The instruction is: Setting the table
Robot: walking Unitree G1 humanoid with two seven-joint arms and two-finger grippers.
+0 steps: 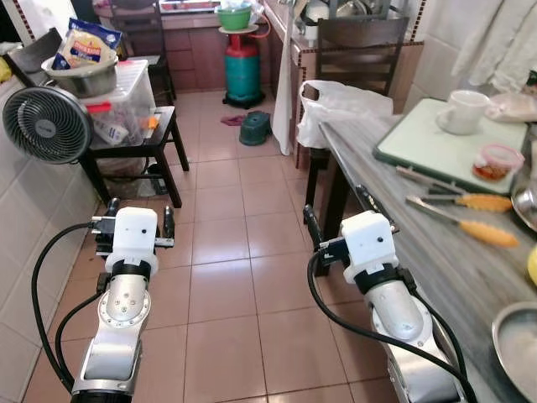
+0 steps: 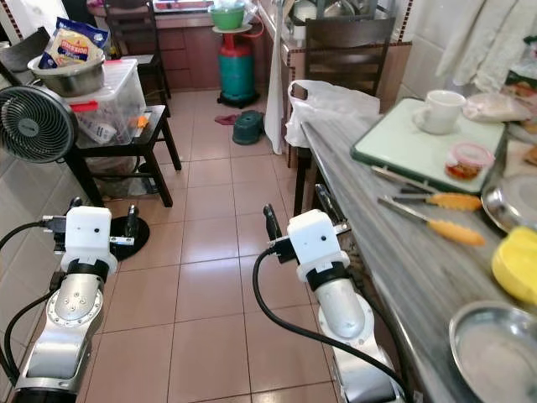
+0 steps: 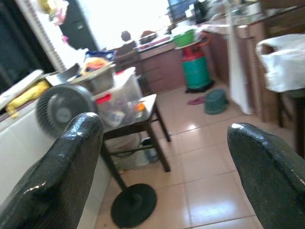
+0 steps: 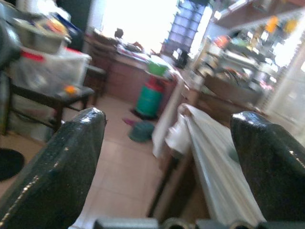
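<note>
Left gripper (image 1: 138, 220) at eight o'clock and right gripper (image 1: 337, 220) at five both gape wide, empty. At two o'clock on the table (image 1: 419, 227), the cup (image 1: 461, 112): fragile ceramic, probably light; grip its handle.

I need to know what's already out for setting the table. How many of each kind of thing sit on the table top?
Tray: 1
Cup: 1
Tub: 1
Orange-handled utensils: 2
Metal plates: 2
Yellow thing: 1
Bag of food: 1
Total: at least 9
</note>
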